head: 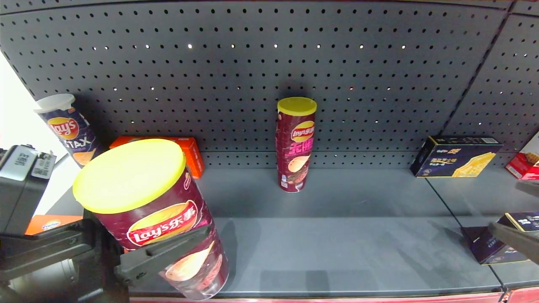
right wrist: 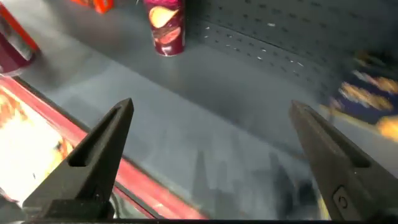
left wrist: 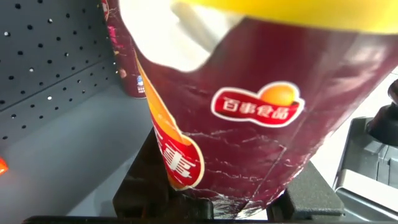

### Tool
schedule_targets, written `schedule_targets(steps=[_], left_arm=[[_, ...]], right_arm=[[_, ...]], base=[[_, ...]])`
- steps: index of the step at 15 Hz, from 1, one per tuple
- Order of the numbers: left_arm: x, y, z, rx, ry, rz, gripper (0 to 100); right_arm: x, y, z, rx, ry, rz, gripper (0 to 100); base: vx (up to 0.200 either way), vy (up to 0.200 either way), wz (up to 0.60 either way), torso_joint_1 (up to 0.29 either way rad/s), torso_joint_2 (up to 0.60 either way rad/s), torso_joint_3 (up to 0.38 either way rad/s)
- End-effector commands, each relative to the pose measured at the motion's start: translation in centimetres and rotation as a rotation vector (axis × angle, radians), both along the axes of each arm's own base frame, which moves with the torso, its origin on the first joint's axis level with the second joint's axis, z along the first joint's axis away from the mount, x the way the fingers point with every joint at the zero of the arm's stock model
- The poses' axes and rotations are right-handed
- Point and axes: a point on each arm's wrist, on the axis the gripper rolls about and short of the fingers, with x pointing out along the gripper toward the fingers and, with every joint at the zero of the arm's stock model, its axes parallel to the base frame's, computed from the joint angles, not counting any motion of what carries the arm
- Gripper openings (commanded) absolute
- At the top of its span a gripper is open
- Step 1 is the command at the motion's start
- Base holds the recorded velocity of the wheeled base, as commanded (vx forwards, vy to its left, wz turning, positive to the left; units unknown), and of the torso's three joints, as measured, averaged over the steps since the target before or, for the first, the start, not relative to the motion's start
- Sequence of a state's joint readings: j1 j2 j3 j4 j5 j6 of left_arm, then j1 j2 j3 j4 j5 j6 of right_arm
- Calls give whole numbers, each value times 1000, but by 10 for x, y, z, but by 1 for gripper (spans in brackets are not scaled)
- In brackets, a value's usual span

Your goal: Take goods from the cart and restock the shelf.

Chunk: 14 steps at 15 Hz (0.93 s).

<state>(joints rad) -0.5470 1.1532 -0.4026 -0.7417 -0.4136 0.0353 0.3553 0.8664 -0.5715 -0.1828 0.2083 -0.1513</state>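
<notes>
The left gripper [head: 147,240] is clenched around a maroon chip can with a yellow lid [head: 162,216], its dark fingers [head: 164,252] pressed across the lower half of the can's body. The can is tilted, with its lid leaning away from the shelf's middle, and it sits at the front left corner of the grey shelf [head: 337,235]. Whether its base touches the shelf cannot be told. In the left wrist view the can's wall [left wrist: 261,124] rises straight out of the gripper [left wrist: 224,199].

A second maroon chip can [head: 295,145] with the same yellow lid stands upright near the middle of the shelf's back edge, just in front of the perforated back panel [head: 252,63]. In the back left corner a dark blue chip can with a white lid [head: 71,130] leans, and an orange box [head: 189,151] lies just beside it against the back edge.

Near the back right corner a dark blue biscuit box [head: 457,156] stands on its long edge, and a red box [head: 526,162] sits past it on the neighbouring shelf section. A dark purple box [head: 488,248] lies near the front right corner.

The right gripper [right wrist: 211,106] hangs released over the shelf's front right part, its two fingers spread wide with nothing between them. It is well apart from both maroon cans.
</notes>
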Motion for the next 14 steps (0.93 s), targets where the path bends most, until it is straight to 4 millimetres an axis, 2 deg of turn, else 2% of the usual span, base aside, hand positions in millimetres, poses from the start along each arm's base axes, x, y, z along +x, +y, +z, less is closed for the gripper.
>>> schedule_targets(steps=[1,2,4,9,11,13,14], left_arm=[[6,-3,-2,9,15,-1,0],[10,-6,2,4,9,-1,0],[16,-9,5,2,9,-1,0],[17,-10,8,-4,4,2,0],[18,-10,10,-22,18,2,0],[19,-10,13,-32,17,6,0],[19,-8,15,-36,10,16,0]], right_arm=[[55,27,-2,-83,33,52,100],[78,40,-2,-76,13,67,100],[108,58,-4,-67,-2,98,100],[153,83,6,14,-11,325,100],[168,90,8,17,-24,330,100],[182,91,2,8,-36,356,100],[194,86,-3,7,-88,426,100]], base=[[0,0,0,0,0,0],[0,0,0,0,0,0],[0,0,0,0,0,0],[0,0,0,0,0,0],[0,0,0,0,0,0],[0,0,0,0,0,0],[0,0,0,0,0,0]])
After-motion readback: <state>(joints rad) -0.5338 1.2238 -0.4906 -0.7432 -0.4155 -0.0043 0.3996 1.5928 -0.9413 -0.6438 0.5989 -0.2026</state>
